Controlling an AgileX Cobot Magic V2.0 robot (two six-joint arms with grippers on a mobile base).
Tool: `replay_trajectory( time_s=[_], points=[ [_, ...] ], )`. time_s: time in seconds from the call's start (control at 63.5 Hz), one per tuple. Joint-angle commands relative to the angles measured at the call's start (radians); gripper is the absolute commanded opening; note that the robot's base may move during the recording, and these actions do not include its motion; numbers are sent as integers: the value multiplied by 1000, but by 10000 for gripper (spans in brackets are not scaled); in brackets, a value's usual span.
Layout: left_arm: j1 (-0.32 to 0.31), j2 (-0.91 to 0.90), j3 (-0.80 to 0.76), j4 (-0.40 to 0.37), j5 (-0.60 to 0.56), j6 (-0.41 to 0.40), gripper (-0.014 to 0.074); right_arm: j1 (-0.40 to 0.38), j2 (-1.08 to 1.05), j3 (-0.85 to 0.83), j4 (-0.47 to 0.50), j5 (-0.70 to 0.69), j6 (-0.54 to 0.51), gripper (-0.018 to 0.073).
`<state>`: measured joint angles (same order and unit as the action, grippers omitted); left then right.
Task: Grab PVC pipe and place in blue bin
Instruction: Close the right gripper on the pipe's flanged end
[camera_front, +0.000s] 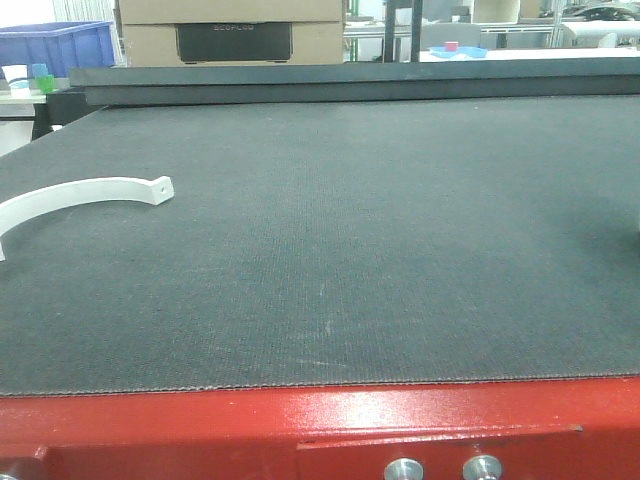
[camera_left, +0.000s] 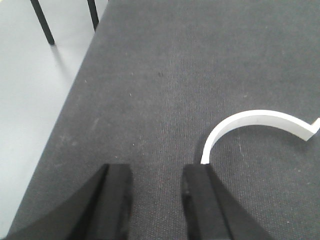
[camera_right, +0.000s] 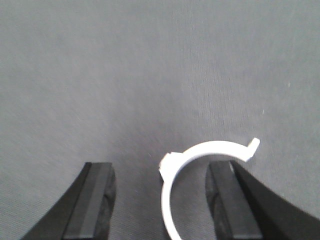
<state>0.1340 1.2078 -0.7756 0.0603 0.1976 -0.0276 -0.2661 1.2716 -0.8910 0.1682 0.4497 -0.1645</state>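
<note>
- The PVC pipe (camera_front: 75, 193) lies flat on the dark mat of the bench (camera_front: 400, 250). In the front view it is at about 9 o'clock, and its arc runs off the picture's left edge.
- Its squared-off end, with a small hole, points toward 3 o'clock, and the curve opens toward 6 o'clock.
- The blue bin (camera_front: 50, 32) stands beyond the bench's far edge at 11 o'clock, well apart from the pipe. A cardboard box (camera_front: 230, 15) is at 12 o'clock just beside it.
- In the left wrist view the left hand (camera_left: 156, 175) is spread, with nothing between its black fingers (camera_left: 116, 200).
- There the pipe (camera_left: 260, 117) is at 3 o'clock of the left hand. Its near end is just beside the right-side finger; whether they touch cannot be told.
- The grey floor (camera_left: 30, 100) shows past the bench's edge at 9 o'clock.
- The right hand (camera_right: 160, 172) is also spread, above the mat.
- A white arc (camera_right: 200, 150) lies in its gap, nearer the right-side finger at 4 o'clock. Whether this is the same pipe cannot be told.
- Neither hand grips anything.
</note>
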Motion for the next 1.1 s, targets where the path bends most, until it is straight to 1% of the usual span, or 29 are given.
replay_trajectory(
  time_s=[0.0,0.094,0.283,0.456,0.614,0.693,0.85,1.086],
  points=[
    [0,21,-16,-11,-1,-6,231,0,41,-6,-43,-16,-5,297],
    [0,41,-16,-11,-4,-6,234,0,84,-6,-68,-12,-5,297],
    [0,68,-16,-11,-10,-6,234,0,170,-6,-77,-9,-5,302],
    [0,68,-16,-11,-59,-6,234,0,232,-6,-79,-5,-5,302],
    [0,70,-16,-11,-89,-6,234,0,282,-6,-101,-8,-5,302],
    [0,70,-16,-11,-95,-6,234,0,300,-6,-123,-8,-5,302],
    [0,70,-16,-11,-118,-6,234,0,316,-6,-132,-24,-5,302],
    [0,70,-16,-11,-118,-6,234,0,359,-6,-140,-47,-5,302]
  ],
)
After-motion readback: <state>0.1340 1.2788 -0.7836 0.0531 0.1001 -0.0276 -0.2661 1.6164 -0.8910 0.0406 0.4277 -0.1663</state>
